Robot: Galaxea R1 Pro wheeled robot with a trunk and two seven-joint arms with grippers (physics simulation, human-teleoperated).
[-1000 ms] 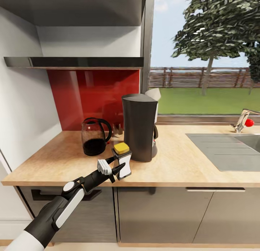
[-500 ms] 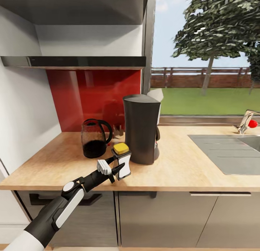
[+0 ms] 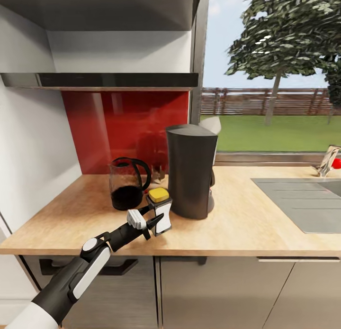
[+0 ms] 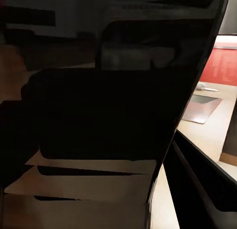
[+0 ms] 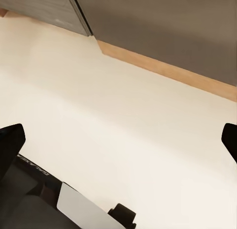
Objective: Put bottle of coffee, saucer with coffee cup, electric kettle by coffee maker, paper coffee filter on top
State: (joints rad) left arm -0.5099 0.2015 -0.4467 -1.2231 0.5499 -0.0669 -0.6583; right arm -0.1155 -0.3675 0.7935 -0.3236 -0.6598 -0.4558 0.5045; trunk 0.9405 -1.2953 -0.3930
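The bottle of coffee (image 3: 160, 213), yellow-lidded, sits clamped between my left gripper's (image 3: 150, 220) fingers, held above the front edge of the wooden countertop (image 3: 246, 220), just in front of and to the left of the coffee maker (image 3: 191, 170). In the left wrist view the bottle's dark body (image 4: 113, 105) is so close that it blocks nearly everything, which fits a firm hold.

Over the last second the bottle and my left arm have kept the same spot in the head view, while the coffee maker, the kettle and the sink (image 3: 303, 203) have all slid rightward. I read that as my base or head moving, not the things on the counter. The effect is that the coffee maker now stands nearer my held bottle than it did, so I judge the carry is closing in on the drop-off.

A paper coffee filter (image 3: 210, 125) seems to peek from behind the coffee maker's top. The glass electric kettle (image 3: 127, 183) stands just to its left, near the red backsplash (image 3: 123, 125).

My right gripper's (image 5: 118, 140) dark fingertips (image 5: 11, 142) stand wide apart, holding nothing, aimed at the pale floor (image 5: 123, 120) by the cabinet base.

Next, I think, comes lowering the bottle onto bare counter beside the coffee maker without bumping it or the kettle.
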